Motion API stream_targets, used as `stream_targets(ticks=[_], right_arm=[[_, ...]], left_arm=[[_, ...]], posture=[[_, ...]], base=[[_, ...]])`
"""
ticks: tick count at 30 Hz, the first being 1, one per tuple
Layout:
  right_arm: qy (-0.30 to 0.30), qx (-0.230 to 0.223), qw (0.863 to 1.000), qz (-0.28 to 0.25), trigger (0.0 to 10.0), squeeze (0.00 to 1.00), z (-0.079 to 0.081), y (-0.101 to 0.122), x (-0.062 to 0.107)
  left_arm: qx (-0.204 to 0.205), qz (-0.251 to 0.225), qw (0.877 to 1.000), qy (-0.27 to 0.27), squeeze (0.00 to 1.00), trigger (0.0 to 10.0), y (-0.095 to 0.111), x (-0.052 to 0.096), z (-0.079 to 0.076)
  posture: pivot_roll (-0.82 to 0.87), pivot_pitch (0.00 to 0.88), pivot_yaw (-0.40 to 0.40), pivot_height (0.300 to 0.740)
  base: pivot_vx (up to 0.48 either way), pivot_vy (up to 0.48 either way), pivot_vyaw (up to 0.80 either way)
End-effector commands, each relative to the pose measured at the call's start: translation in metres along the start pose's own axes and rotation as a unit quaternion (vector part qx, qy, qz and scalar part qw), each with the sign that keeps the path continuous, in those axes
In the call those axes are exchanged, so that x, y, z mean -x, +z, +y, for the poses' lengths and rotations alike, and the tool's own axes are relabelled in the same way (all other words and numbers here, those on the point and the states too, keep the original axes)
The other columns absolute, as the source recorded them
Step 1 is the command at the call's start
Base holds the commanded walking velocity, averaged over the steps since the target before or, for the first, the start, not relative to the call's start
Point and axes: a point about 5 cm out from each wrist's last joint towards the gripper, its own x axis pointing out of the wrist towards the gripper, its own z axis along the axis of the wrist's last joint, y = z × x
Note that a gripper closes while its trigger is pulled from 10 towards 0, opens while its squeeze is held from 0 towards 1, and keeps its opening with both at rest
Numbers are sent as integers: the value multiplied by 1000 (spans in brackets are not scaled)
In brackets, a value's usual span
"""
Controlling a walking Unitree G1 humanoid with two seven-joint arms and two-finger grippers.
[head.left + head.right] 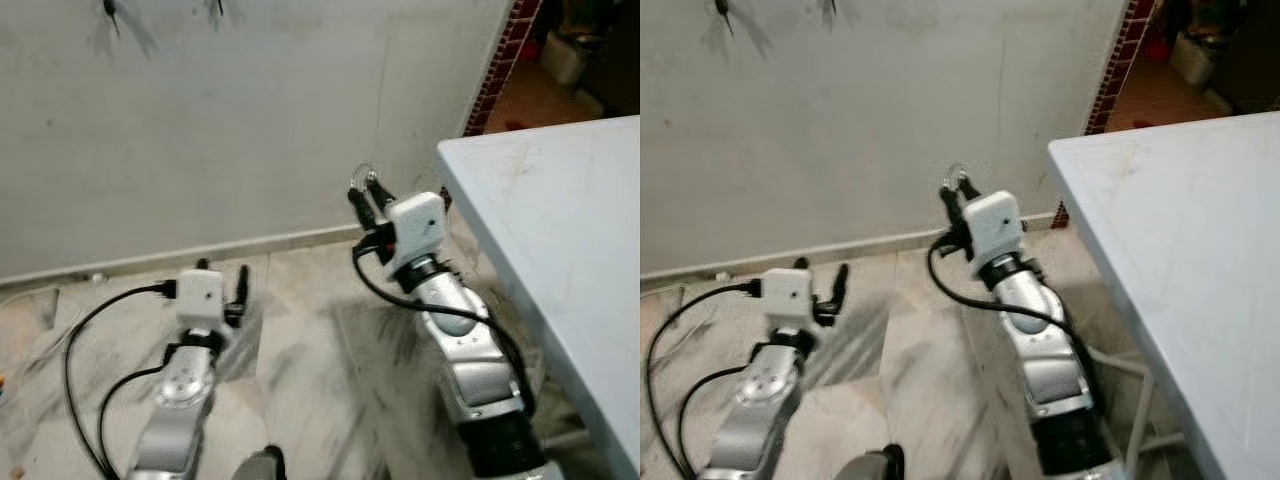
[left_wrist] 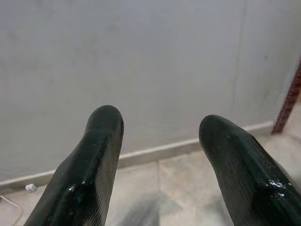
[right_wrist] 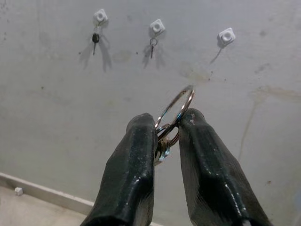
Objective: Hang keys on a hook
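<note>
At frame centre, right gripper [image 3: 167, 136] fingers pinch the key ring [image 3: 176, 110]; free hook [image 3: 226, 36] unreached; left gripper [image 2: 160, 141] fingers wide, idle.

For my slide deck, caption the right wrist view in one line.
Right gripper pinches a key ring before a grey wall with three white hooks; the rightmost hook is free.

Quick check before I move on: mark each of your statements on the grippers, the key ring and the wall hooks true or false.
1. The right gripper pinches the key ring. True.
2. The left gripper holds a key. False: its jaws are open and empty.
3. All three hooks carry keys. False: the third hook is bare; the first hook and second hook each hold something.
4. A white table stands on the robot's right. True.
</note>
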Motion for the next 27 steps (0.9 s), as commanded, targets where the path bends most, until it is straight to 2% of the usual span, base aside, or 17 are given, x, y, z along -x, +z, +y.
stream_targets(ticks=[1,9,15,19,27], right_arm=[[-18,0,1000,-8,10000,0,-8,3,0],[-13,2,1000,-12,10000,0,-7,4,-1],[-9,13,1000,-20,10000,0,-8,7,-3],[-13,13,1000,-21,10000,0,-9,8,-4],[-17,13,1000,-21,10000,0,-9,7,-3]], left_arm=[[12,8,1000,-5,0,10000,-4,2,-4],[21,0,1000,-6,0,10000,0,-2,-7],[42,-12,999,-29,0,10000,6,-4,-8],[52,-16,997,-50,0,10000,7,-2,-12],[59,-9,997,-57,0,10000,4,1,-14]], posture=[[30,142,4,740],[30,138,2,740],[29,138,3,740],[29,139,3,740],[35,143,6,740]], base=[[0,0,0],[0,0,0],[0,0,0],[385,0,0],[469,0,0]])
